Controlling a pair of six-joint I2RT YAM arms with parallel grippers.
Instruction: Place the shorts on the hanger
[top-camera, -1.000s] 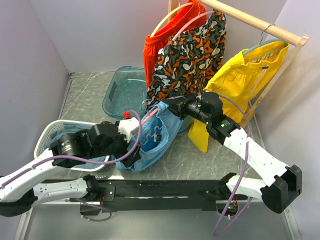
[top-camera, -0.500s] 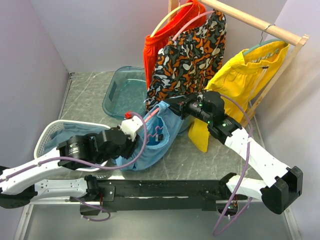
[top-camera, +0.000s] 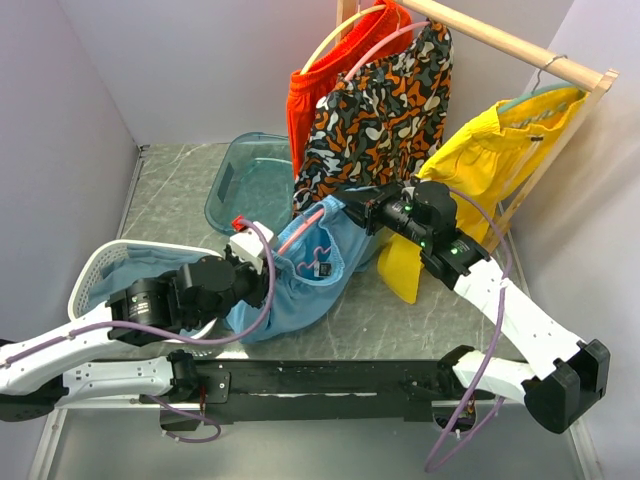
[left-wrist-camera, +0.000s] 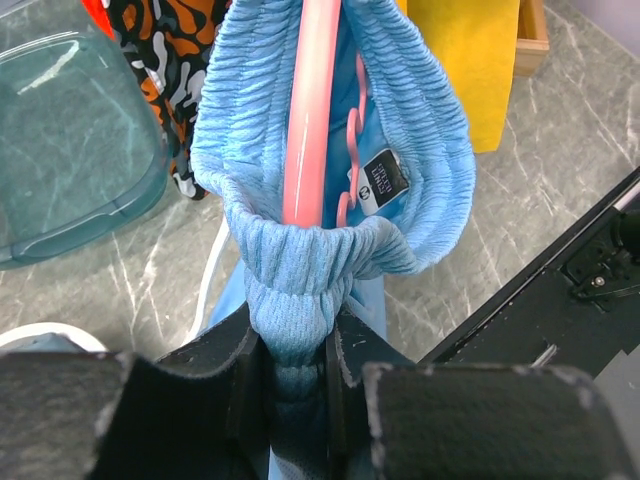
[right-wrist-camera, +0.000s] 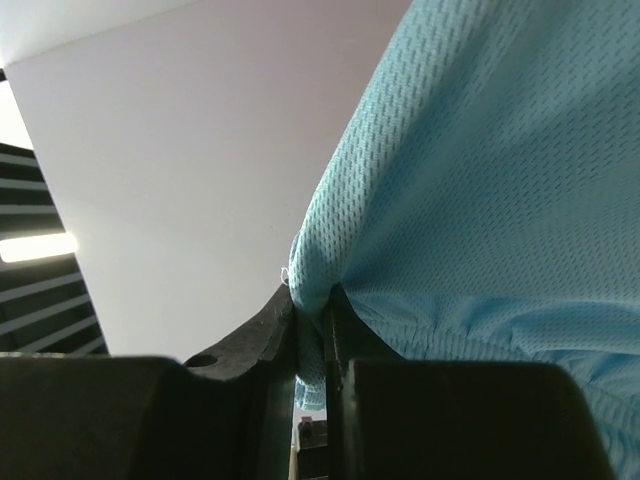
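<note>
The light sky-blue shorts (top-camera: 305, 280) hang between my two grippers over the middle of the table. The pink hanger (top-camera: 300, 235) sits inside their open waistband. In the left wrist view one straight pink hanger (left-wrist-camera: 310, 110) arm and the wavy bar run through the gathered waistband of the shorts (left-wrist-camera: 420, 130). My left gripper (left-wrist-camera: 297, 385) is shut on a bunched end of that waistband, at the shorts' lower left (top-camera: 248, 283). My right gripper (right-wrist-camera: 315, 350) is shut on a fold of the shorts (right-wrist-camera: 500, 180), at their upper right edge (top-camera: 345, 205).
A wooden rack (top-camera: 520, 45) at the back right carries orange shorts (top-camera: 315, 90), patterned shorts (top-camera: 385, 110) and yellow shorts (top-camera: 480, 160). A teal bin (top-camera: 245, 180) stands behind. A white mesh basket (top-camera: 95, 275) with blue cloth sits at the left. A black rail (top-camera: 330, 378) lines the near edge.
My left gripper has closed on the waistband and lifted it slightly. The right gripper edged right with its fold. The yellow shorts on the rack have shifted right.
</note>
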